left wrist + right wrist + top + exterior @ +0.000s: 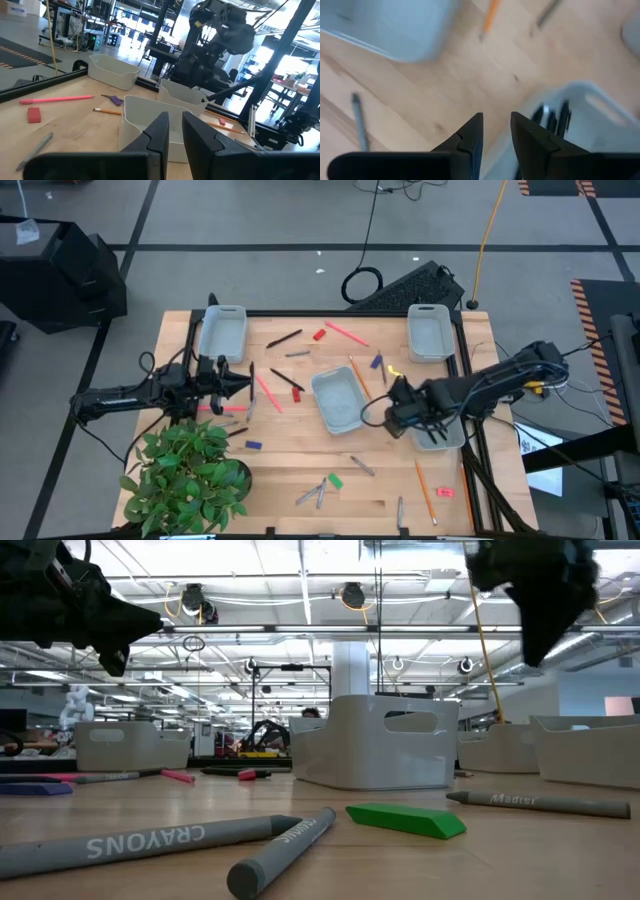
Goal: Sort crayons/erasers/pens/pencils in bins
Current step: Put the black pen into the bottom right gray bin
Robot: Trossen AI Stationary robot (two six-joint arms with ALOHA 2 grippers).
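Four pale bins stand on the wooden table: far left (222, 332), far right (430, 330), middle (337, 400) and right (448, 436). The right bin (590, 102) has black pens (552, 120) lying in it. Pink pencils (265, 392), orange pencils (358, 375), black pens (288, 380), grey crayons (140, 840) and small erasers (405, 820) lie scattered flat on the tabletop. My right gripper (394, 390) hovers between the middle and right bins, narrowly open and holding nothing (496, 125). My left gripper (244, 380) hovers left of the middle bin, narrowly open and holding nothing (176, 120).
A potted plant (185, 475) fills the near left corner, close beside my left arm. A red eraser (34, 115), a pink pencil (57, 99), a purple eraser (116, 100) and an orange pencil (107, 111) lie beyond the middle bin (145, 117). More crayons (310, 495) lie near the front edge.
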